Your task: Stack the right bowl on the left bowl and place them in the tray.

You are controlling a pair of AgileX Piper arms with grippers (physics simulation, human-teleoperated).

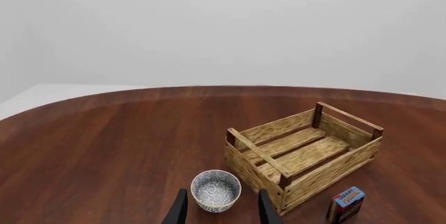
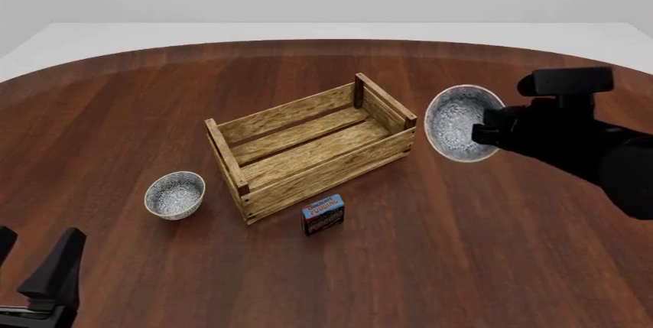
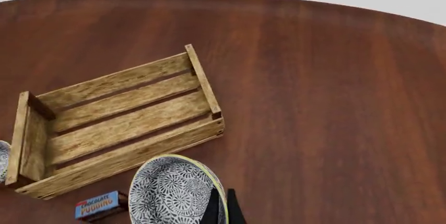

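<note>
The right bowl (image 2: 464,123), white with a blue-grey speckled pattern, hangs tilted in the air just right of the tray (image 2: 316,177). My right gripper (image 2: 484,134) is shut on its rim. In the right wrist view the held bowl (image 3: 171,190) sits against the closed fingertips (image 3: 230,209), above the table near the tray's (image 3: 118,156) corner. The left bowl (image 2: 176,194) stands upright on the table left of the tray. My left gripper (image 2: 36,263) is open, low and well short of it. In the left wrist view that bowl (image 1: 216,189) lies between the open fingers (image 1: 179,209), beside the tray (image 1: 327,172).
A small blue-and-red carton (image 2: 323,215) stands on the table just in front of the tray's near wall, also seen as the carton (image 1: 346,204) and the carton (image 3: 97,207). The round dark-wood table (image 2: 490,267) curves away to an edge at the back.
</note>
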